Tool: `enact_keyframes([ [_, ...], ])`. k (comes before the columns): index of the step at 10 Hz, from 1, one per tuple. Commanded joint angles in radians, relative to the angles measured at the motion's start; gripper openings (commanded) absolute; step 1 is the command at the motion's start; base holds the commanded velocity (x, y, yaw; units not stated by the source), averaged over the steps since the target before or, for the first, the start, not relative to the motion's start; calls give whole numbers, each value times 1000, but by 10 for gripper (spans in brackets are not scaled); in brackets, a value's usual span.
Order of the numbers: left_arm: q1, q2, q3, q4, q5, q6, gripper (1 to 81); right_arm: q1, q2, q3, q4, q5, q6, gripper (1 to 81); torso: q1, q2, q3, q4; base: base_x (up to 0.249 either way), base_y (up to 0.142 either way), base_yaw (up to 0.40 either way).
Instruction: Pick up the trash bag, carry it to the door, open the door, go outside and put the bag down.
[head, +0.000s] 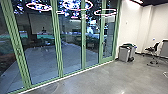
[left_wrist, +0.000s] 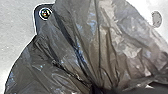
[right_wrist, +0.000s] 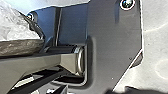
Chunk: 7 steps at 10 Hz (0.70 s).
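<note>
- Trash bag (left_wrist: 112, 37): dark, translucent plastic, creased and glossy; it shows large in the left wrist view, its folds drawn together into a narrow, tight gather; part of it, paler in the bright light, also shows in the right wrist view, beside the jointed bar (right_wrist: 37, 65).
- Left gripper (left_wrist: 97, 89): pinching the trash bag at the gather, where the pleats meet.
- Right gripper: state cannot be told from the right wrist view.
- Robot's dark plate (right_wrist: 112, 37): in the right wrist view the bag lies across part of its edge; a round fitting (left_wrist: 45, 13) at 1 corner shows just beside the bag in the left wrist view; contact between bag and plate cannot be confirmed.
- Concrete floor (head: 100, 80): grey, smooth, with pale reflections; it runs up to the glazing.
- Glass doors (head: 71, 50): tall panels in green frames (head: 58, 50), standing in a row ahead and to the left; pinkish-white ring lights (head: 77, 4) are mirrored in the glass; which panel opens cannot be told.
- Paving (head: 47, 60): pale grey, seen through the glass.
- Waste bins (head: 124, 54): grey, near the far end of the glazing, by the white wall (head: 132, 30); dark material at the top.
- Office chair (head: 153, 50): dark, well apart from the bins, to the right; a grey cabinet or desk (head: 164, 50) is just beside it.
</note>
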Motion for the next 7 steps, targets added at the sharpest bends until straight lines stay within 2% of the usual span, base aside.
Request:
enact_keyframes([
  [1, -60, 0, 1, -5, 81, 8, 10, 55, -2, 1, -8, -59, -3, 811, 0, 0, 0, 0, 136, -75, 0],
  [7, -60, 1, 1, -5, 80, 8, 10, 53, -2, 1, -8, -59, -3, 811, 0, 0, 0, 0, 137, -80, 0],
])
